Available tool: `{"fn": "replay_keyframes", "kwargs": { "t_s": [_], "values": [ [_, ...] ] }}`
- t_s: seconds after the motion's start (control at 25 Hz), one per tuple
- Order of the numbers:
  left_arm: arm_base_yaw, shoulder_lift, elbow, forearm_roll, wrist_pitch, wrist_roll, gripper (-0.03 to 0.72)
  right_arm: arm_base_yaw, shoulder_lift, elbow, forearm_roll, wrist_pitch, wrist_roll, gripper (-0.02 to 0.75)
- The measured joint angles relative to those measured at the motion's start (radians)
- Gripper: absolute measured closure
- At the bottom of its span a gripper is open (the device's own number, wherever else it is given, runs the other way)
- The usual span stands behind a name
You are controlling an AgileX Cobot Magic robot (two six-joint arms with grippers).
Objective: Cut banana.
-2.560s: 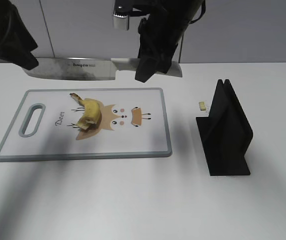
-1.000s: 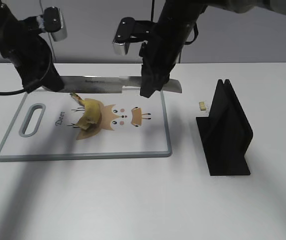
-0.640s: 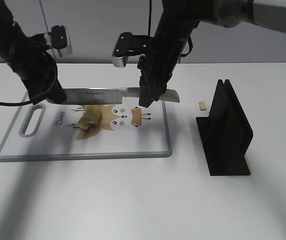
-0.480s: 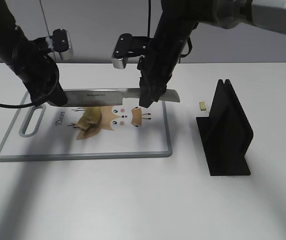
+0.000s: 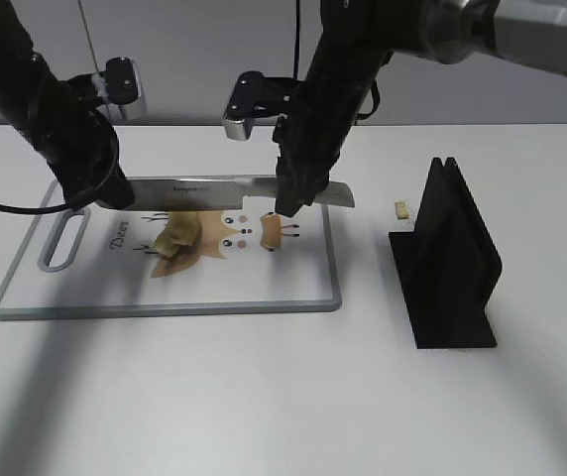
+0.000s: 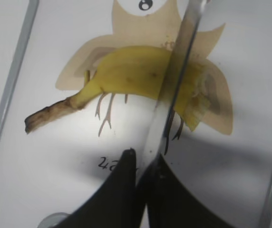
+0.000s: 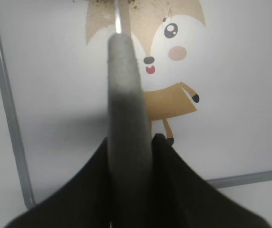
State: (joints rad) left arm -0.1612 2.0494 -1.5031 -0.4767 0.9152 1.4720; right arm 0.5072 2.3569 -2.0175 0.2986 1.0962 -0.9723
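Outside, the left hand (image 5: 105,190) clamps the blade tip of a long steel knife (image 5: 224,191) and the right hand (image 5: 288,196) clamps its grey handle, above a white grey-rimmed cutting board (image 5: 308,297) on the white counter (image 5: 264,397). Left wrist: blade crosses the yellow brown-stemmed banana stub (image 6: 131,71) on the board's deer print. Right wrist: fingers (image 7: 171,156) squeeze the handle.

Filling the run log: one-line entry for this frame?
phase: cutting | knife over banana on cutting board | left end effector: blade end | right end effector: handle | cut: not visible
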Motion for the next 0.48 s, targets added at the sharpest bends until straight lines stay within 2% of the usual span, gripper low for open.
{"fn": "replay_keyframes", "kwargs": {
  "t_s": [0.48],
  "values": [
    [0.000,0.036,0.002,-0.011,-0.035,0.000,0.656,0.000,0.026,-0.038,-0.022,0.000,-0.004,0.555]
  ]
}}
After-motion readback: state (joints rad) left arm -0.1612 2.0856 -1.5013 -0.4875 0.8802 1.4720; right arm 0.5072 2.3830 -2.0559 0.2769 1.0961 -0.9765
